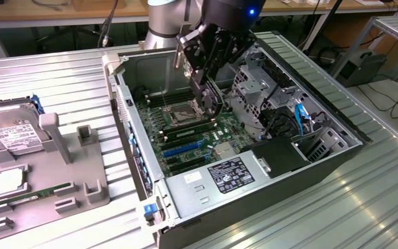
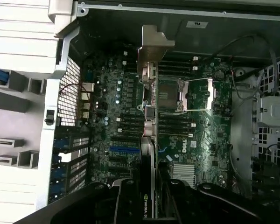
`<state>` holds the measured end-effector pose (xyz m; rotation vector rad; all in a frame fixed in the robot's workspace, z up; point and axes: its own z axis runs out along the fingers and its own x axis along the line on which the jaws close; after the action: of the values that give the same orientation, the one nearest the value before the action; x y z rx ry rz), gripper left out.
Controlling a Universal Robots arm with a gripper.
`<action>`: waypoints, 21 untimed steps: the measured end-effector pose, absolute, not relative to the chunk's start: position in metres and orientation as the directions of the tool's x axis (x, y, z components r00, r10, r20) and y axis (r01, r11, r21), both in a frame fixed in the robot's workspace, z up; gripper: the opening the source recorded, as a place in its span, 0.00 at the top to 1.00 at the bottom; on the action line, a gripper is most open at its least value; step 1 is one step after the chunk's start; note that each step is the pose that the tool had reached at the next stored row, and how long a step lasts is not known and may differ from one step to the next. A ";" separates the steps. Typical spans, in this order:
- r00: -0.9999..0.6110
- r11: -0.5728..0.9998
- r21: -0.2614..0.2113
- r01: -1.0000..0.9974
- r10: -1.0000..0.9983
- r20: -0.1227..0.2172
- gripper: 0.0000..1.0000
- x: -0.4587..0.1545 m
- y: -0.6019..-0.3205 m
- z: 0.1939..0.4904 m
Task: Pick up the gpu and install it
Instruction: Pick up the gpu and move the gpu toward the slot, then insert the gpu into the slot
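Now the pincer (image 2: 150,189) holds the gpu (image 2: 149,116) over the case (image 1: 126,116), motherboard (image 1: 188,136) inside.

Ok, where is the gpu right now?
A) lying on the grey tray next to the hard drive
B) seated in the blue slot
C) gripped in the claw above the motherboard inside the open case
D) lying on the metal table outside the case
C: the wrist view shows the gpu edge-on between the fingers of the claw, its silver bracket hanging over the motherboard.
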<state>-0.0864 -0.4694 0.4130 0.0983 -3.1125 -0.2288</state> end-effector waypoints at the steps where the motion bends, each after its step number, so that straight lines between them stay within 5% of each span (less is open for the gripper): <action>1: -0.998 0.988 0.143 -0.053 -0.056 0.015 0.74 -0.086 -0.469 0.412; 5: -1.000 0.994 0.108 -0.024 -0.026 0.017 0.74 -0.060 -0.469 0.407; 21: -1.000 0.994 0.106 -0.022 -0.024 0.018 0.74 -0.059 -0.469 0.405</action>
<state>-0.0590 -0.4694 0.4047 0.0362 -3.1180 -0.1651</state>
